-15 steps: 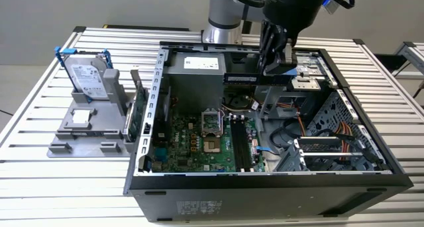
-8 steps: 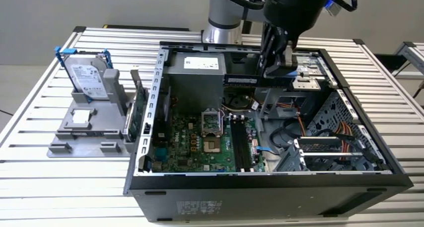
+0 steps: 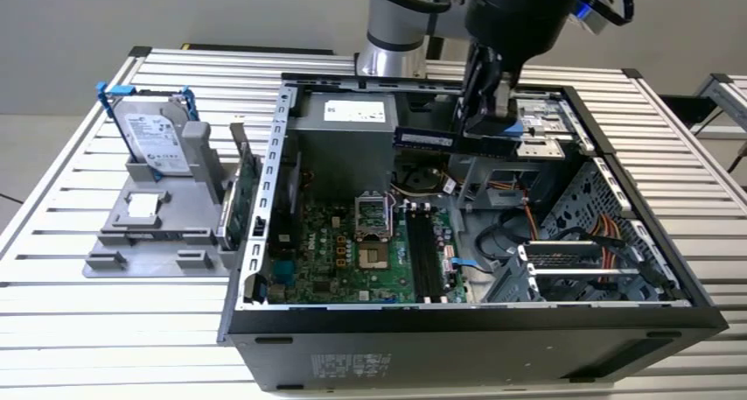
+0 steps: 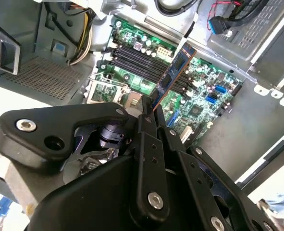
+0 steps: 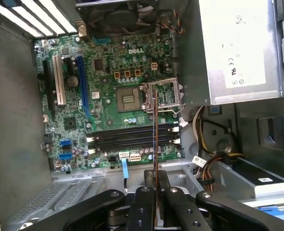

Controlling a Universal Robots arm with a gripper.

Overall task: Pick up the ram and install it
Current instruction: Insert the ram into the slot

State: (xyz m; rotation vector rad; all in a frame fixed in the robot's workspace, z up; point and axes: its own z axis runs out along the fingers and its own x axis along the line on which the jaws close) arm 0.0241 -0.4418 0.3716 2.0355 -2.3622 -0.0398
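My gripper (image 3: pixel 488 127) hangs over the open computer case (image 3: pixel 467 330), shut on the ram (image 3: pixel 450 139). The ram is a long dark stick, held level above the back of the case in the exterior view. In the second wrist view the ram (image 4: pixel 175 72) sticks out from the black fingers (image 4: pixel 146 120) over the green motherboard (image 4: pixel 204 91). In the first wrist view I see the ram (image 5: pixel 155 130) edge-on, crossing above the black memory slots (image 5: pixel 127 137) and the processor socket (image 5: pixel 129 98). Those slots (image 3: pixel 422 251) lie well below and farther away than the ram.
A silver hard drive with blue brackets (image 3: pixel 152 129) stands on a grey fixture (image 3: pixel 140 234) at the exterior view's left. A green card (image 3: pixel 237 203) stands beside the case wall. The power supply (image 3: pixel 345 129), orange cables (image 3: pixel 548 229) and a drive cage (image 3: pixel 583 269) crowd the case.
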